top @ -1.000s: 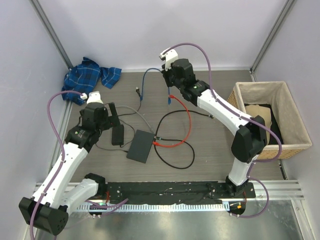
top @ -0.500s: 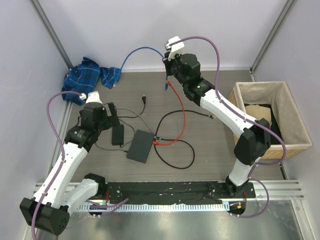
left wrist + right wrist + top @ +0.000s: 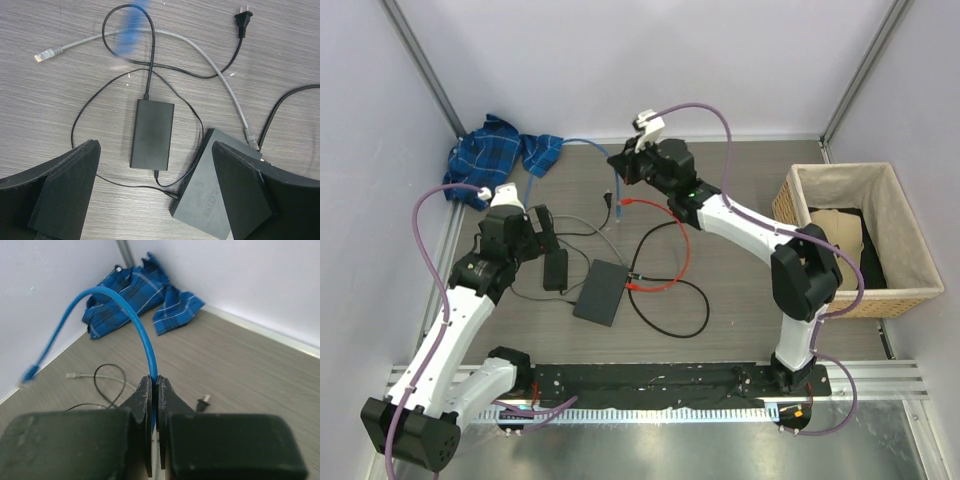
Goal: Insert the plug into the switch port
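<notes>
My right gripper [image 3: 618, 166] [image 3: 154, 382] is shut on a blue cable [image 3: 131, 305], held above the back of the table. The cable [image 3: 575, 141] arcs up out of the jaws and drops to the left, ending in a hanging blue plug [image 3: 30, 372]. It shows as a blue blur [image 3: 134, 27] in the left wrist view. The flat dark grey switch [image 3: 601, 292] [image 3: 210, 200] lies mid-table with red, grey and thin black leads at its edges; its free port is too small to make out. My left gripper [image 3: 542, 236] [image 3: 155, 197] hovers open above the black adapter brick [image 3: 152, 134].
A red cable [image 3: 686, 240] and a black loop [image 3: 672, 312] lie right of the switch. A grey cable ends in a loose plug [image 3: 45, 54]. A black power plug [image 3: 243, 20] lies behind. A blue plaid cloth [image 3: 490, 150] fills the back left corner; a basket [image 3: 840, 172] stands right.
My right arm has swung left with the blue cable, whose free end now trails toward the left wall. The left arm has stayed put.
</notes>
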